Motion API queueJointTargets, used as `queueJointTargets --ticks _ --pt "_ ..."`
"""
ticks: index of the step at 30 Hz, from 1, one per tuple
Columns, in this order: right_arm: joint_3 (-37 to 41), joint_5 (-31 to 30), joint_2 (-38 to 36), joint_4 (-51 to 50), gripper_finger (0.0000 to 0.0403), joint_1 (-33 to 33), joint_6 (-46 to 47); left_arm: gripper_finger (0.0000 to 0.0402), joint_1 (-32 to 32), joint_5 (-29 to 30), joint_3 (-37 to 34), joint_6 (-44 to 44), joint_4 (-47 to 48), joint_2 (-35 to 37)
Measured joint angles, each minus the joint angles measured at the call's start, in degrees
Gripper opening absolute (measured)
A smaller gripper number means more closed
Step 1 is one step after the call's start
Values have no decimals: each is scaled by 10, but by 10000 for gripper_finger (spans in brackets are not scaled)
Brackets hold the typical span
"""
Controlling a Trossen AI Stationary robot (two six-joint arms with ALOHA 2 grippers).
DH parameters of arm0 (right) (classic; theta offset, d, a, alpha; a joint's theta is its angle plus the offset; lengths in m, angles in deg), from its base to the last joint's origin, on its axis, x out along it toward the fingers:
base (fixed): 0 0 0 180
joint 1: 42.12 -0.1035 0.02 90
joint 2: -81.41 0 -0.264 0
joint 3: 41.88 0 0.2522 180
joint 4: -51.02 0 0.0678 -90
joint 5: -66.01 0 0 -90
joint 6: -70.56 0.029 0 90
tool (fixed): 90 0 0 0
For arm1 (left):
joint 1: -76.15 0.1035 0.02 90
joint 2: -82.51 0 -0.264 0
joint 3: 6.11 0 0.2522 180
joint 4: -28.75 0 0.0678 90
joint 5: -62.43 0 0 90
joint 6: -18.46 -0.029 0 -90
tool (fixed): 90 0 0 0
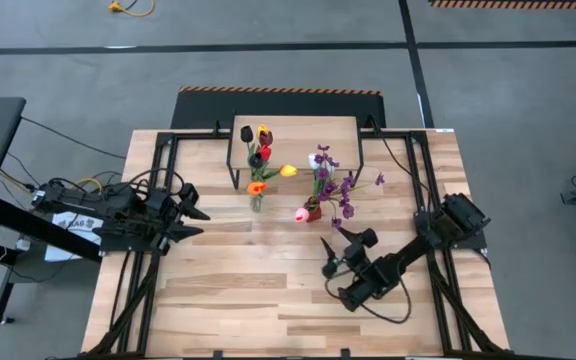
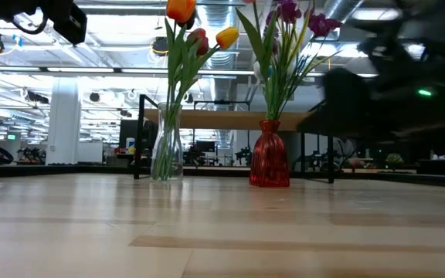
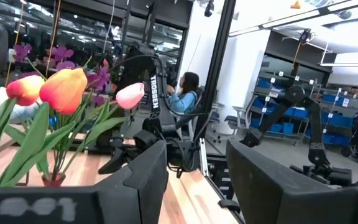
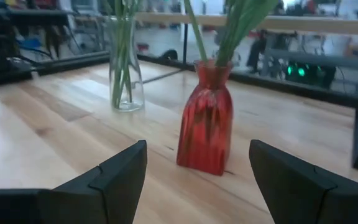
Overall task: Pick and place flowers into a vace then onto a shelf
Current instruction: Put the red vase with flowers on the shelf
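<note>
Right pincer [image 4: 197, 171] facing red vase [image 4: 205, 118]

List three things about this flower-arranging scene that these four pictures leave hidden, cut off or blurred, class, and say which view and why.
- Low view: the flower tops in the clear vase and red vase are cut by the top edge.
- Low view: a blurred dark arm hides the shelf's right end.
- Right wrist view: the right gripper stands open; the red vase's stems leave the frame.
</note>
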Motion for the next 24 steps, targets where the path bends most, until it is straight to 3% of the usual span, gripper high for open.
queueJointTargets --ticks 5,9,14,18,24 --pt "70 -66 0 -1 276 -59 92 155 0 11 0 -1 -1 0" --pt "131 -72 0 4 276 -109 182 155 0 20 0 -2 -2 0" --pt "139 -78 0 33 276 -171 190 155 0 20 0 -1 -1 0" --pt "91 -61 0 57 276 -191 122 155 0 22 0 0 3 0" --pt "-6 35 0 63 275 -144 -110 155 0 23 -7 24 7 0"
